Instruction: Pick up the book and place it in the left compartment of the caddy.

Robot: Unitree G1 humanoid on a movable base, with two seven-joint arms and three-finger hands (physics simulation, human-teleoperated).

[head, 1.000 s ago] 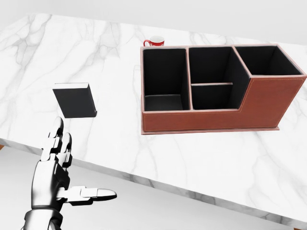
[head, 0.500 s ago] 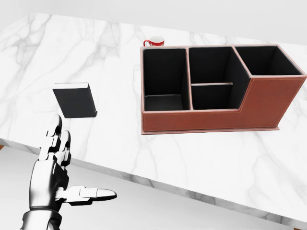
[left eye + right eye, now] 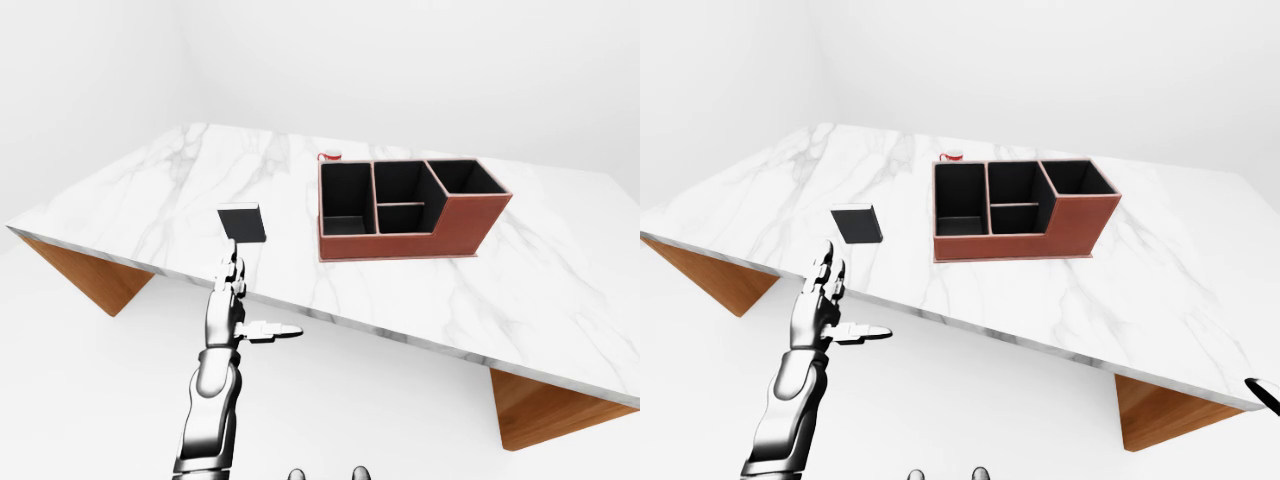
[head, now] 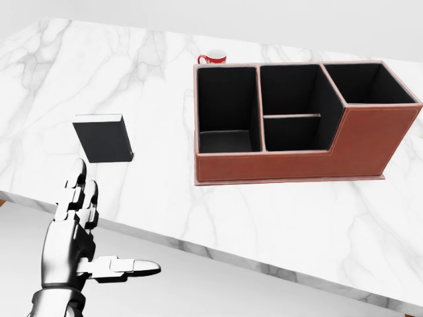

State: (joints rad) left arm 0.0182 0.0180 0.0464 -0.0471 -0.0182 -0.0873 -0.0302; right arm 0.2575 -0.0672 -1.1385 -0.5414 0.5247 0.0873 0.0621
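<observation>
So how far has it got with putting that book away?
Barely begun. The book stands upright on the table, untouched, and the caddy has an empty left compartment. The left hand hovers open just below the book, by the table's edge. Grasping, lifting and placing are all left.

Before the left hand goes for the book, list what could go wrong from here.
1. The book stands upright near the marble table's edge; a sliding grasp by the open left hand could push it away or off.
2. The caddy has several compartments; the left one is narrow, so the book may catch the wall.
3. The red mug stands close behind that compartment and could be knocked.
</observation>
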